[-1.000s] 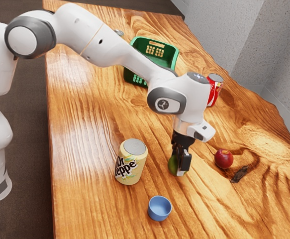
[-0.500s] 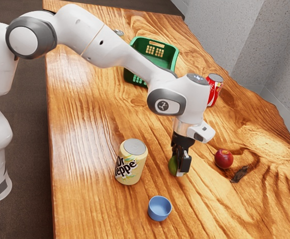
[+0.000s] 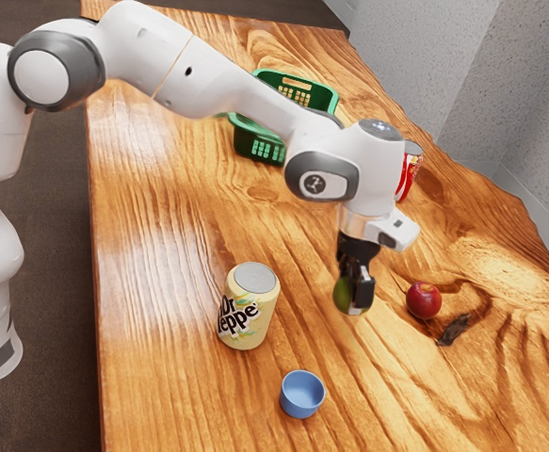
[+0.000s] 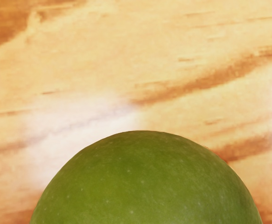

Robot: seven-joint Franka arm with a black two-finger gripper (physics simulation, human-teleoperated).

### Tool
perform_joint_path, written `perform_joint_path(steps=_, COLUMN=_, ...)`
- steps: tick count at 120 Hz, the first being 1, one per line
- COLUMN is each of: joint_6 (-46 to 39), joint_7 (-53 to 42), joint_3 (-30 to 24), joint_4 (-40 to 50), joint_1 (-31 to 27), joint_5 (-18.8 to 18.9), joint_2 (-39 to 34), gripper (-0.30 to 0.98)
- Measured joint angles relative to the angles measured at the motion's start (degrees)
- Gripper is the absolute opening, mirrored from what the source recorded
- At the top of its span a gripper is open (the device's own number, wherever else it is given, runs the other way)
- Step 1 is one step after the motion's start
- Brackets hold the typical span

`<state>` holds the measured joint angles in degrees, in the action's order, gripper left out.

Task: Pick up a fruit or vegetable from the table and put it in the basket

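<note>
In the exterior view my gripper [image 3: 354, 294] is shut on a round green fruit [image 3: 343, 297], holding it above the table between the yellow can and the red apple. The same green fruit [image 4: 147, 182] looms large at the wrist view's lower edge, with wood grain beyond it. The green basket [image 3: 255, 143] stands farther back on the table, partly behind my forearm. A red apple [image 3: 424, 300] rests on the wood toward the exterior view's right.
A yellow can [image 3: 249, 306] stands toward the exterior view's left of the gripper. Nearer the camera is a blue cup [image 3: 301, 395]. A red can [image 3: 409, 171] is behind my hand, and a small dark object [image 3: 454, 329] lies beside the apple on the wooden table [image 3: 161, 282].
My hand has risen and shifted slightly toward the exterior view's right, and the green fruit has come up off the table with it. The other objects stay where they were.
</note>
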<state>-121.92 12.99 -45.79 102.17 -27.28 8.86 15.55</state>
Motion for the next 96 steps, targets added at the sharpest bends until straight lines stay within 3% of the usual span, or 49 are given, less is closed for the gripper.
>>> perform_joint_path(steps=21, joint_6=4.1, joint_7=0.2, joint_3=2.1, joint_4=-5.4, joint_1=-0.2, joint_5=1.0, joint_2=-1.5, gripper=0.39)
perform_joint_path(steps=42, joint_6=9.6, joint_7=0.2, joint_3=8.9, joint_4=-10.7, joint_1=-0.9, joint_5=1.0, joint_2=-4.1, gripper=0.39)
perform_joint_path(steps=96, joint_6=13.7, joint_7=0.1, joint_3=17.9, joint_4=-11.7, joint_1=-12.0, joint_5=0.6, joint_2=-10.3, gripper=0.4)
